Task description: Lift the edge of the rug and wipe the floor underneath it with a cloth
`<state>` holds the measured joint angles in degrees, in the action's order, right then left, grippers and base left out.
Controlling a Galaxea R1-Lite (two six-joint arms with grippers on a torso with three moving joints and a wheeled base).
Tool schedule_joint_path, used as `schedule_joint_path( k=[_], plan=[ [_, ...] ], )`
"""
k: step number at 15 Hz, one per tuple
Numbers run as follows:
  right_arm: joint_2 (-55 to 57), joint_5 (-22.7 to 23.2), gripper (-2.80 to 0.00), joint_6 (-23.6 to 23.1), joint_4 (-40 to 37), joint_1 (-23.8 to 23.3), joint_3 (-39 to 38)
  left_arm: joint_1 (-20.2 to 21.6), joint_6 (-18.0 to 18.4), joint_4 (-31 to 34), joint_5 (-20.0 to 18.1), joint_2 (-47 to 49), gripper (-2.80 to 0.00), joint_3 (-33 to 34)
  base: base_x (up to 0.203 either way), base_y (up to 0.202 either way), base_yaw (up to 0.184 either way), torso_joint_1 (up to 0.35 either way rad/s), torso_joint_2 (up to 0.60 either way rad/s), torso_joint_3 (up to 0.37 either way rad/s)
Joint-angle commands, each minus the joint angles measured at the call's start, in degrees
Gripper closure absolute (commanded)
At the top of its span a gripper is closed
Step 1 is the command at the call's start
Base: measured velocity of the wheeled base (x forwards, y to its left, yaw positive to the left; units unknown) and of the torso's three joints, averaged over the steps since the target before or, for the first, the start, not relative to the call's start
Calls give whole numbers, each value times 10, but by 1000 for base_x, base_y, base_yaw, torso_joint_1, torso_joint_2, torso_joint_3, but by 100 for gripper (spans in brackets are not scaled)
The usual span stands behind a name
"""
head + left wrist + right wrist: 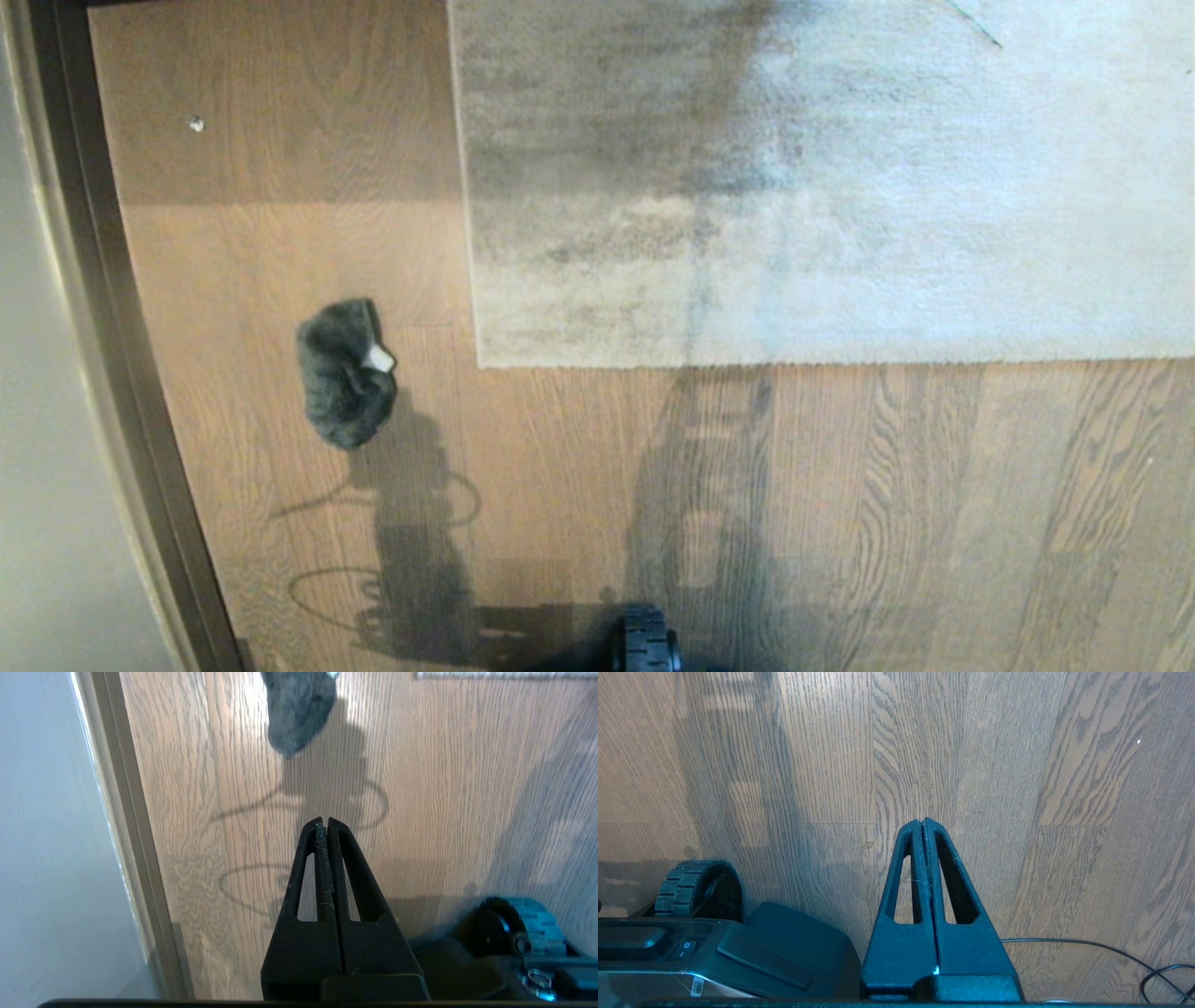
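Rug edge flat, cloth cropped — floor

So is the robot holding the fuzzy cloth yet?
No. Both the left pincer and the right pincer are shut on nothing. The cloth lies on the floor, beside the rug.

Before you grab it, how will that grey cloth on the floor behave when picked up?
The cloth lies crumpled in a soft lump with a white corner folded over, so it will probably flop and drape rather than hold its shape. It looks small and fuzzy, likely light. Its pile may snag slightly on the wood floor rather than slide.
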<state>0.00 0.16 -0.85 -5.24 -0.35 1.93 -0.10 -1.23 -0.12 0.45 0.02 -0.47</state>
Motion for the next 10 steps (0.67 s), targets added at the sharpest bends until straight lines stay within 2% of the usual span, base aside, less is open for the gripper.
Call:
schedule_joint_path(
  k=[1,4,10],
  plan=[
    [0,0,0,0,0,0,0,0,-1,-6,0,0,0,4,0,0,0,0,0,0],
    [0,0,0,0,0,0,0,0,-1,-6,0,0,0,4,0,0,0,2,1,16],
    [0,0,0,0,0,0,0,0,-1,-6,0,0,0,4,0,0,0,3,0,176]
  ],
)
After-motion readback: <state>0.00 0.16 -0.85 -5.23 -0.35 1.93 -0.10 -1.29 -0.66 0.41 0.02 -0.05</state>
